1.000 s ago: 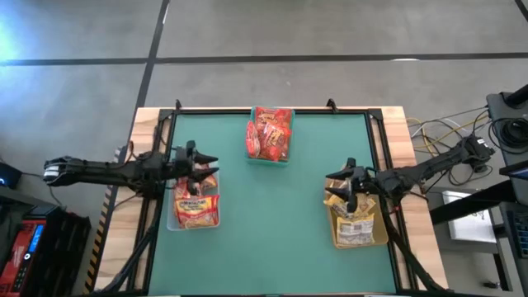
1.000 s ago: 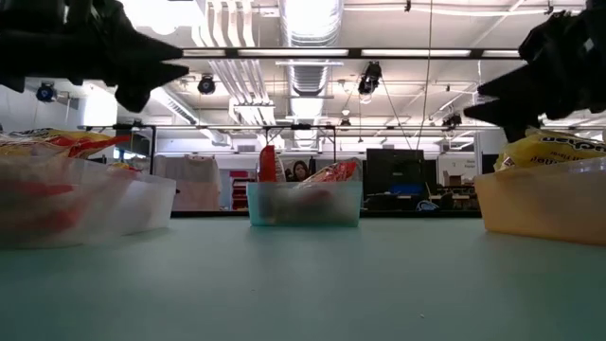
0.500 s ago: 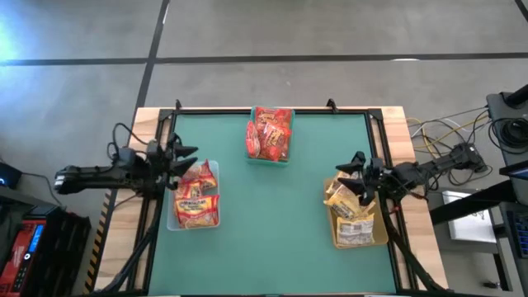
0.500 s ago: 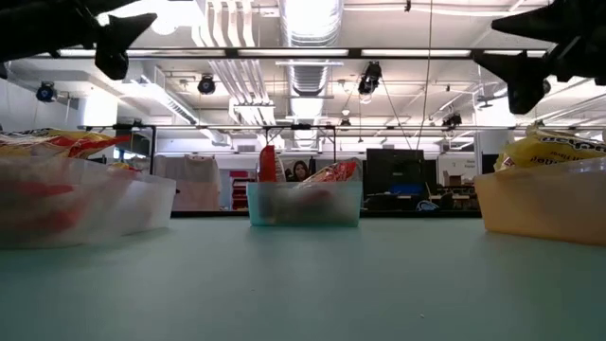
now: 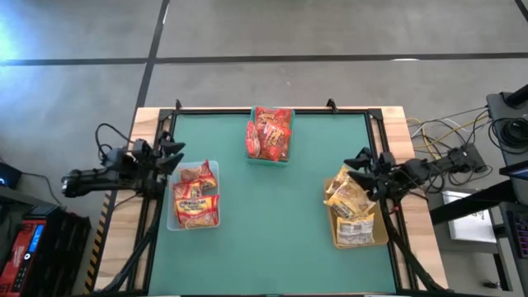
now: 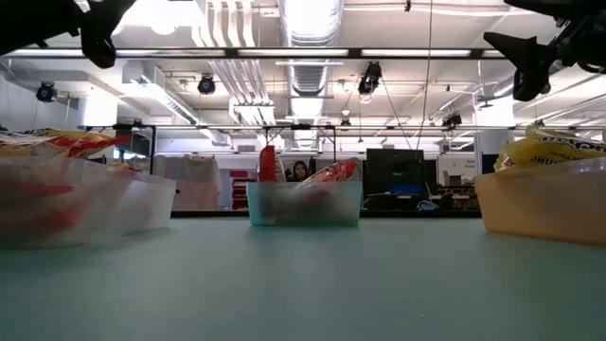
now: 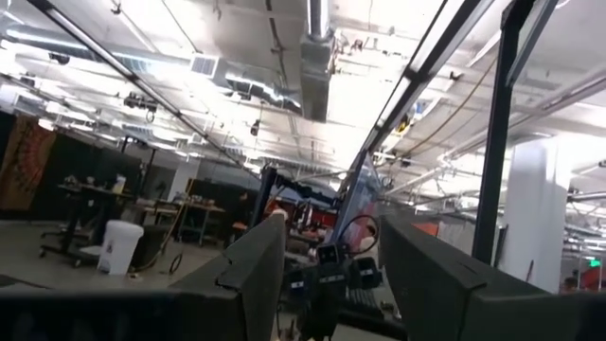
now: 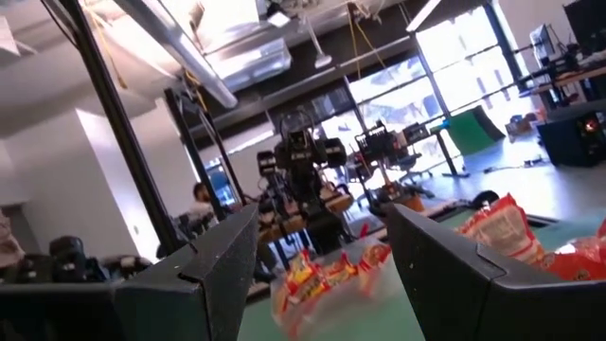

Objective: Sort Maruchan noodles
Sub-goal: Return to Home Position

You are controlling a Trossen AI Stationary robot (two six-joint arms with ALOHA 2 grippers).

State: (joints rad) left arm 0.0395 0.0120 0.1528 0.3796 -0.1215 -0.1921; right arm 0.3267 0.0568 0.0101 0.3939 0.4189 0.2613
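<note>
Just under my right end effector (image 5: 365, 172), the yellow Maruchan noodles (image 5: 348, 205) heap above the tan bin (image 5: 361, 244) rim. Both it and the left end effector (image 5: 171, 152) gape empty. A low retreat could snag a packet onto the bench (image 5: 272, 231).

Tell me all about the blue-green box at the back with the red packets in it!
The teal bin is a small rectangular box of see-through plastic. It stands upright on the green table, at the middle of the far edge. Red noodle packets fill it, and some poke up above its rim. Nothing else touches it.
</note>
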